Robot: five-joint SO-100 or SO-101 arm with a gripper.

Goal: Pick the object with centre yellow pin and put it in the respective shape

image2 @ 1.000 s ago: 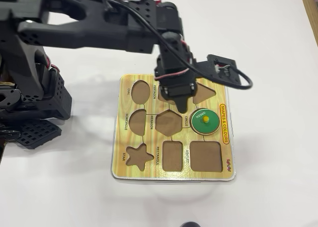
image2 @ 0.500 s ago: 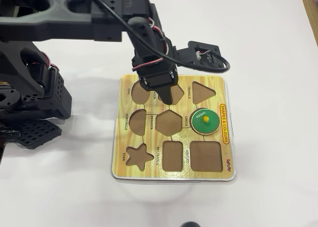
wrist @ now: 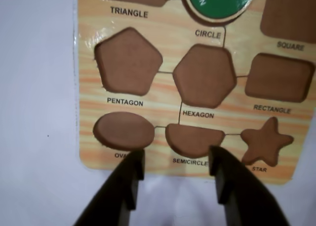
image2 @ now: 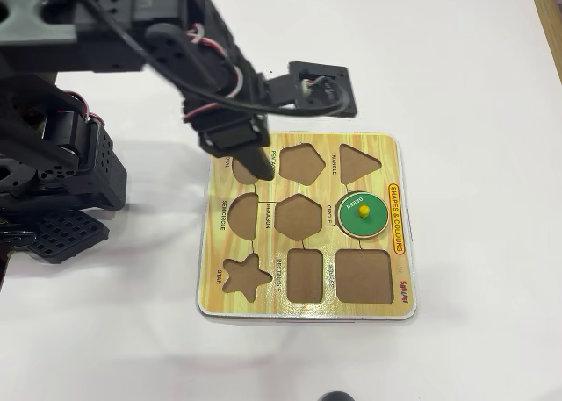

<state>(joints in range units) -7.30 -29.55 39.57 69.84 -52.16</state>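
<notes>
Jaws apart, empty, over oval cutout (image2: 239, 166) – green disc (image2: 363, 214) sits in circle cutout (wrist: 183, 8), well beyond jaws.

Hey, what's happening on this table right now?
A black robot arm is working over a yellow shape-puzzle board. The green disc already sits in the CIRCLE cutout; the other cutouts are empty. The gripper is open and empty, hovering over the board's oval-side edge, away from the disc.
</notes>
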